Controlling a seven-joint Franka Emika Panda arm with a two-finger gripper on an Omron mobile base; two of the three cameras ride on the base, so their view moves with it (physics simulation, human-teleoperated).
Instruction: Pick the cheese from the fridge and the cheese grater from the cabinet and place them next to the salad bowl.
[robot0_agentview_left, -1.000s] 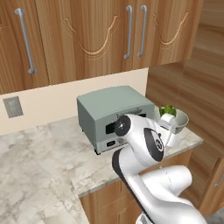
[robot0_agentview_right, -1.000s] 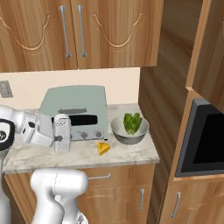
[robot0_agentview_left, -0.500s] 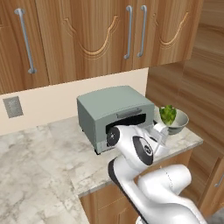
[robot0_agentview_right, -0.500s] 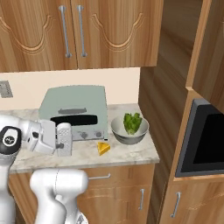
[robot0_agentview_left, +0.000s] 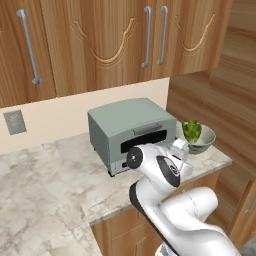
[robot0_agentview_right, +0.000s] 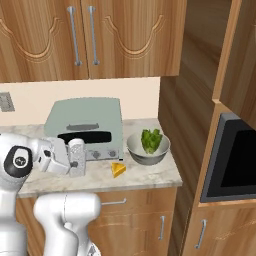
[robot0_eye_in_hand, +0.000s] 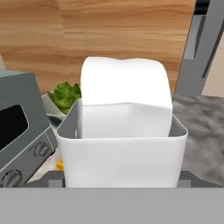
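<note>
My gripper (robot0_agentview_right: 74, 159) is shut on the cheese grater (robot0_agentview_right: 77, 157), a small white tapered box held upright just above the counter in front of the toaster oven. In the hand view the cheese grater (robot0_eye_in_hand: 124, 131) stands close up in the middle. The cheese (robot0_agentview_right: 118, 169), a small yellow wedge, lies on the counter to the grater's right. Beyond it stands the salad bowl (robot0_agentview_right: 148, 151), grey metal with green leaves. In the left base view the grater (robot0_agentview_left: 180, 148) pokes out past my arm, close to the salad bowl (robot0_agentview_left: 205, 141). The fridge is out of view.
A grey-green toaster oven (robot0_agentview_right: 85, 125) stands against the wall behind the grater. Wall cabinets (robot0_agentview_right: 90, 35) with paired handles hang above. A tall wooden unit with a dark microwave (robot0_agentview_right: 235, 155) closes the counter's right end. The marble counter (robot0_agentview_left: 45, 175) stretches to the left.
My arm has folded lower and the grater has shifted slightly right and down, toward the cheese and the bowl. The cheese and the bowl have stayed put.
</note>
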